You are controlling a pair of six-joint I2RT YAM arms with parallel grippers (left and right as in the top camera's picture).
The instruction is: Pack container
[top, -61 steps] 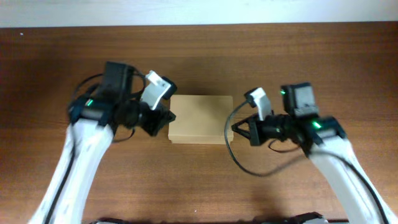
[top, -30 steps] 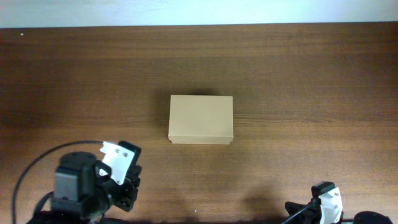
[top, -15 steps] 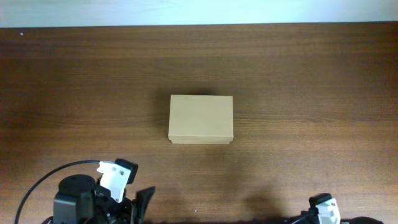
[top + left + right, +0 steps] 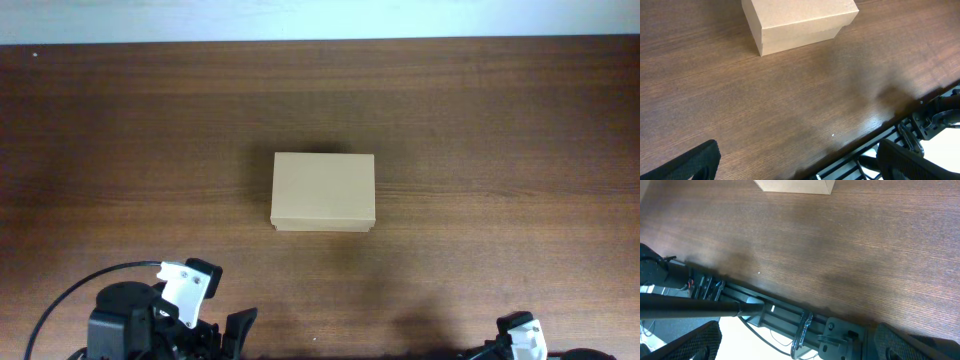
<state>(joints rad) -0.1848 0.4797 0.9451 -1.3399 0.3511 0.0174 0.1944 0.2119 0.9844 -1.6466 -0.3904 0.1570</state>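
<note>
- Item: container (image 4: 323, 192), a plain brown cardboard box. Its lid is shut and its top face is up.
- Location: it stands near the middle of the table (image 4: 500, 120), well apart from both arms. The left wrist view shows it cut off at the top of the frame. The right wrist view shows only its near bottom edge.
- Long axis: it runs left to right across the table, parallel to the far edge. The short sides face the two arms' sides.
- Facing: a lid skirt overlaps the base along the near long side and the short side seen from the left wrist. I cannot tell which edge carries the hinge.
- Handling (judged): probably light. The walls look thin, stiff enough to keep their shape, and likely to dent under a hard squeeze. The matte, dry surface should not be slippery.
- Where to take hold (judged): pinch the lid skirt on the near long side to lift the flap. To shift or steady the box, press on the two short ends and not on the unsupported top panel.
- Left gripper (image 4: 797, 162): it sits at the near left edge of the table with its fingers spread wide. It holds nothing.
- Right gripper (image 4: 797, 342): it sits low at the near right edge, barely in the overhead view. Its fingers are equally wide apart and it holds nothing.
</note>
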